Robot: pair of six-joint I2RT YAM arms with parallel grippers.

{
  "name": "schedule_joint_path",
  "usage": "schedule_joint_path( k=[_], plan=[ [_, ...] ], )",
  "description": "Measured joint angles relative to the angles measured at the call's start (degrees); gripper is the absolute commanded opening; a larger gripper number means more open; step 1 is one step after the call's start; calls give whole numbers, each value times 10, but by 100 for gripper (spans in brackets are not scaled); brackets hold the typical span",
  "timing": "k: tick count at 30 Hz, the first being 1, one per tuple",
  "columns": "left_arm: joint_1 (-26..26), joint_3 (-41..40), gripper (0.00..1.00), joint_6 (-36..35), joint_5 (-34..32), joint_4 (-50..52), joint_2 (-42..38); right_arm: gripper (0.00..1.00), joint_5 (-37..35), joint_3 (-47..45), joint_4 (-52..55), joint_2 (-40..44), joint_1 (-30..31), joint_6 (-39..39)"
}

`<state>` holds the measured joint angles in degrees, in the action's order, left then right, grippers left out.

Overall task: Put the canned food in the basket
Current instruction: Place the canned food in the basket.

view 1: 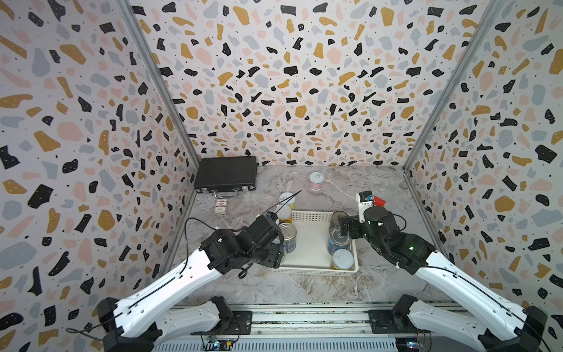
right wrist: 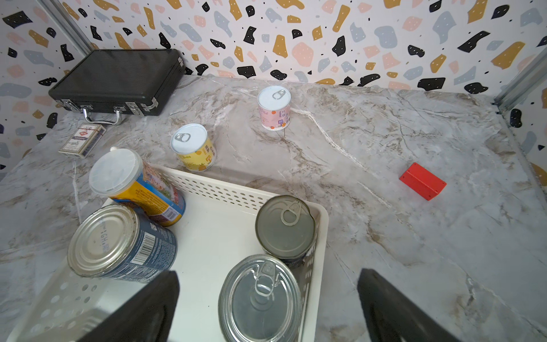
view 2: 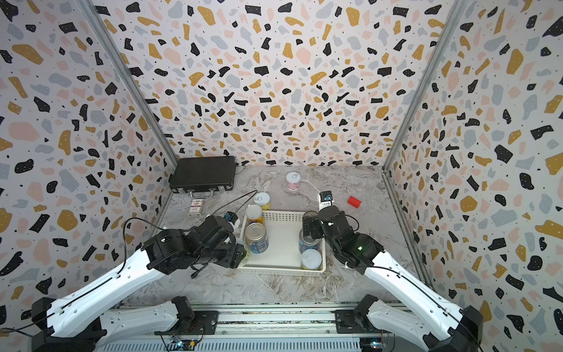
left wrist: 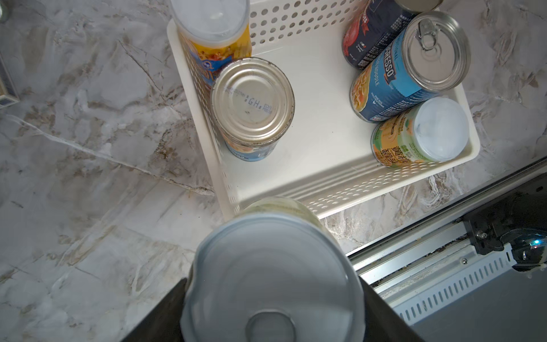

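Gripping a white-lidded can (left wrist: 272, 260) in my left pincer (left wrist: 273, 308) at the near-left corner of the basket (view 1: 310, 247) (view 2: 280, 247), lower centre of both top views, I hold my right pincer (right wrist: 268, 274) spread wide above five cans (left wrist: 251, 100) inside.

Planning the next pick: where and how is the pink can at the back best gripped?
I'd grip the pink can across its curved side wall, near mid-height, coming in from the robot's side. It stands upright, apart from everything, so both flanks are free; the flat pull-tab top gives nothing to pinch.
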<state>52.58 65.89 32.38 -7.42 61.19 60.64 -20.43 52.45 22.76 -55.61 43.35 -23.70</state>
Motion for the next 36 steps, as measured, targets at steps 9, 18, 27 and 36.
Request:
schedule_joint_path(
  k=[9,18,27,36],
  plan=[
    [0,-40,48,-2,25,-68,58,100,6,0,0,0,0,-3],
    [0,-68,49,-12,24,-141,122,100,8,0,0,0,-2,-3],
    [0,-77,46,-16,-8,-192,166,100,14,0,0,0,-2,-4],
    [-1,-95,43,-17,-40,-189,172,100,16,0,0,0,-3,-5]
  ],
)
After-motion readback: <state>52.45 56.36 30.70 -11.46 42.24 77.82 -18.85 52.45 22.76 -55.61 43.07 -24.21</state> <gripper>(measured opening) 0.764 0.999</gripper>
